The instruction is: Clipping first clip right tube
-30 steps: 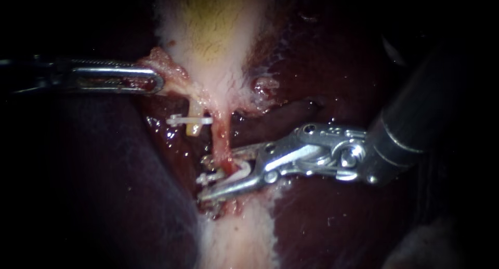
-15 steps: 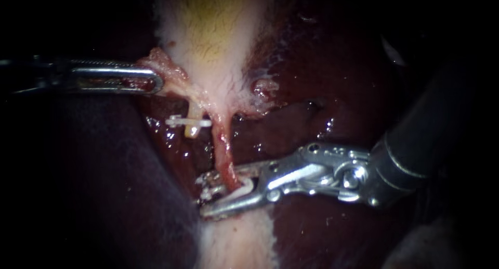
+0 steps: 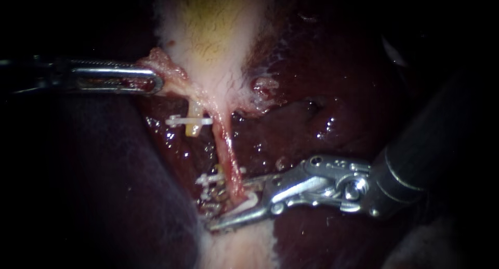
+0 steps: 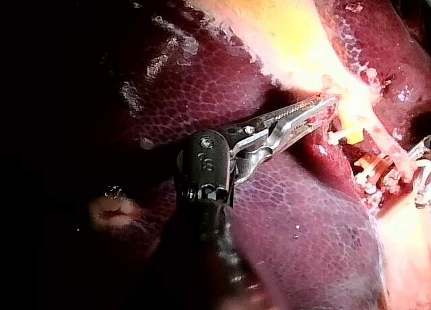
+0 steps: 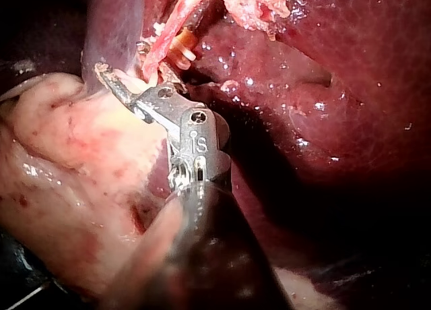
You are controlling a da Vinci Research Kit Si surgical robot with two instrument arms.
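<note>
Right instrument (image 3: 231, 204) enters from 3 o'clock. Its jaws are parted, carry a white clip (image 3: 248, 200) and straddle the right tube (image 3: 227, 149) at its 6 o'clock end. The tube's axis runs 12-to-6, crosswise to the jaws. Left instrument (image 3: 157, 81) jaws clamp the gallbladder (image 3: 208, 45) edge at 10 o'clock.

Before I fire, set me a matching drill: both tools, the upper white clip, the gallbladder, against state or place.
1 left tool
2 right tool
3 upper white clip
4 gallbladder

a open around the right tube
b pale, yellowish
c shut on pink tissue
d across the short yellowish tube

Pairs: 1c, 2a, 3d, 4b
</note>
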